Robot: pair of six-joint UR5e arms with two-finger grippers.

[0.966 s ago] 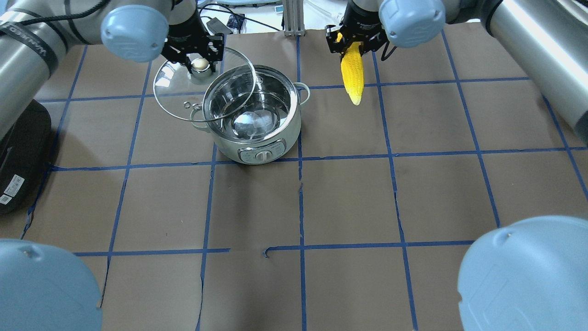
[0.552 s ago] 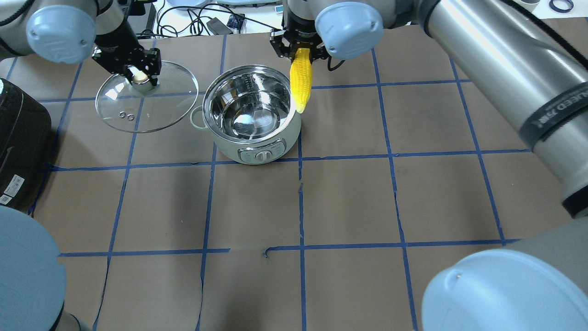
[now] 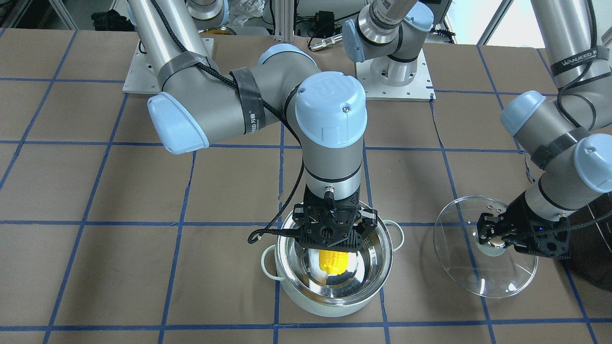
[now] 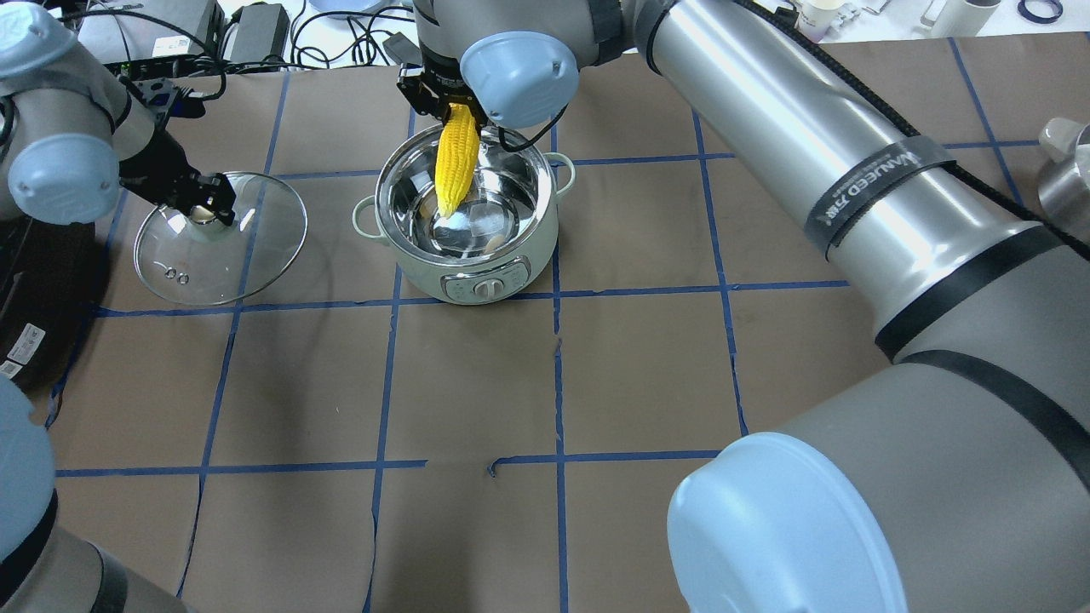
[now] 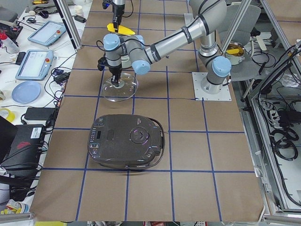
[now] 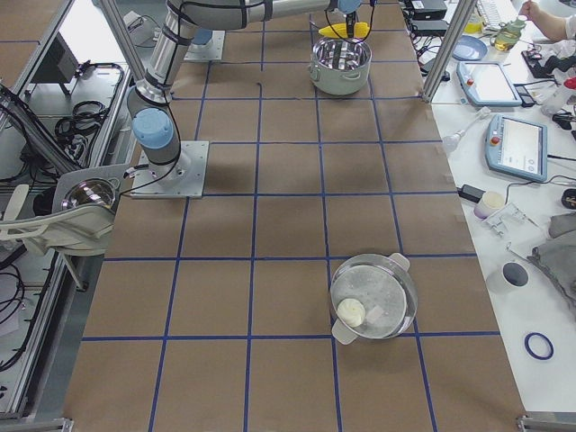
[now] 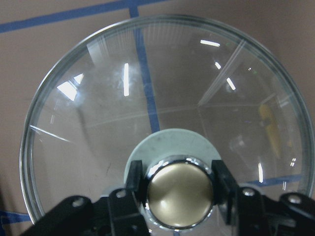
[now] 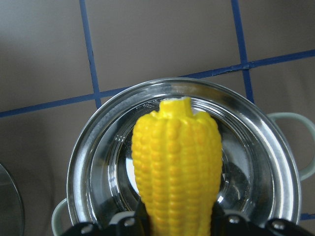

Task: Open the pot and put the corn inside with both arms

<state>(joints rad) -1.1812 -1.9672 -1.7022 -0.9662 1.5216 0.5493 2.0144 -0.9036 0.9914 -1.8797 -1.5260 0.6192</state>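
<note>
The right claw (image 4: 444, 100) is pinching the thick end of the corn (image 4: 456, 166), which is held roughly level, its point sticking out to one side. Under the claw sits the open pot (image 4: 426, 277), and the wrist view shows the cob lined up close to the middle of the steel bowl, with rim showing to the left and right of it. The point is still above the rim.

The left claw (image 3: 499, 236) is pressed onto the knob (image 7: 179, 196) of the glass lid (image 4: 255, 247), one finger on each side. It holds the lid about level and well apart from the pot, on the side away from the right claw. The lid's edge is clear of the table.

The step in hand looks like the drop. To do it well, the right claw should go straight down while staying centred over the bowl, and open only when the cob is near the floor, so it lands gently instead of bouncing. The cob looks nearly as long as the bowl is wide, so it may end up leaning on the wall. The fingers should spread fully and lift straight up, clear of the rim. The left claw need only hold the lid where it is.
</note>
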